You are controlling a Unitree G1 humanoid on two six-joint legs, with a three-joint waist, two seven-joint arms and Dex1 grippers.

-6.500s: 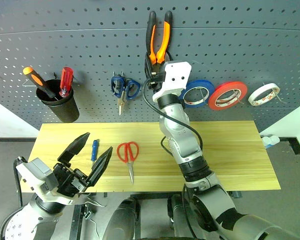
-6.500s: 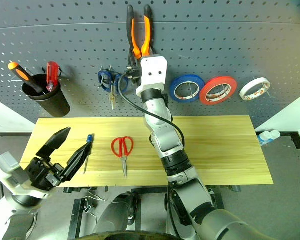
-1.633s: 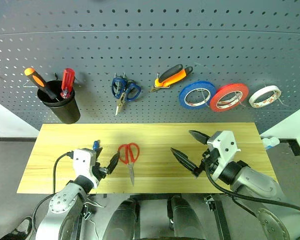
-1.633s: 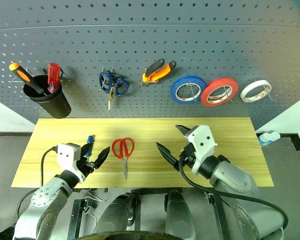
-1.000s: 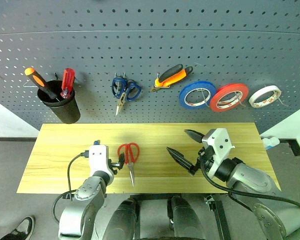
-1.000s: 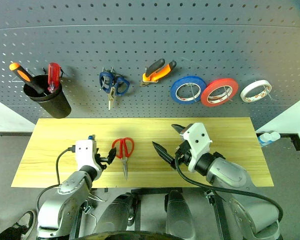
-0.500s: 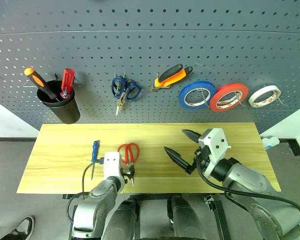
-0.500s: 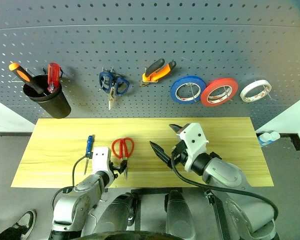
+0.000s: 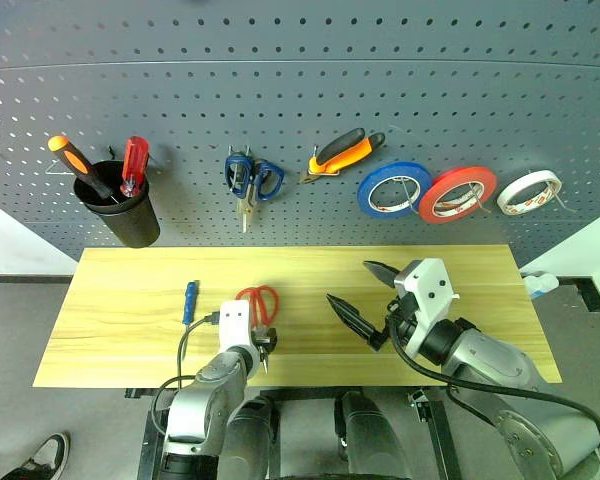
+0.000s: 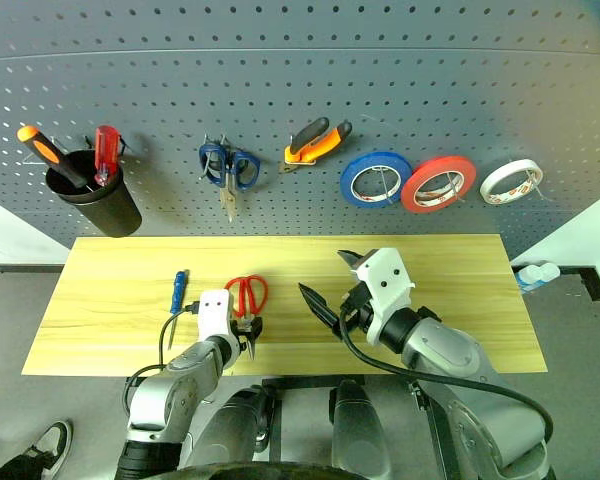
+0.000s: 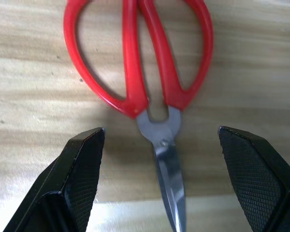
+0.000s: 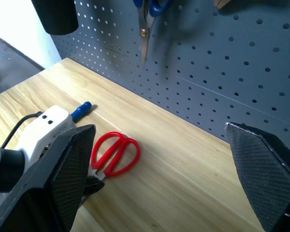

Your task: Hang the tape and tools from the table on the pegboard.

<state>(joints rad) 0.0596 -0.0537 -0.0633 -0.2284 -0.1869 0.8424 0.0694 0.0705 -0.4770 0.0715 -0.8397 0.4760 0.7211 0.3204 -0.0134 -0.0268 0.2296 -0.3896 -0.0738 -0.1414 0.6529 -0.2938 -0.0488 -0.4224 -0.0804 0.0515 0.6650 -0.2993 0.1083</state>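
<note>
The pegboard [image 9: 300, 90] already carries the pliers [image 9: 342, 153] and the white tape [image 9: 528, 191], while the desk [image 9: 480, 275] bears the red scissors [image 9: 258, 305] and, just beside them, the blue screwdriver [image 9: 189, 299]. The left gripper [image 11: 159, 164] hangs low over the scissors with its jaws spread wide, one on each side of the pivot; the right gripper [image 10: 330, 285] waits above the desk, jaws released and empty. Closing on the thin blade could let the flat scissors slip or swivel, and a tilted pickup would make threading a loop onto a hook hard.
</note>
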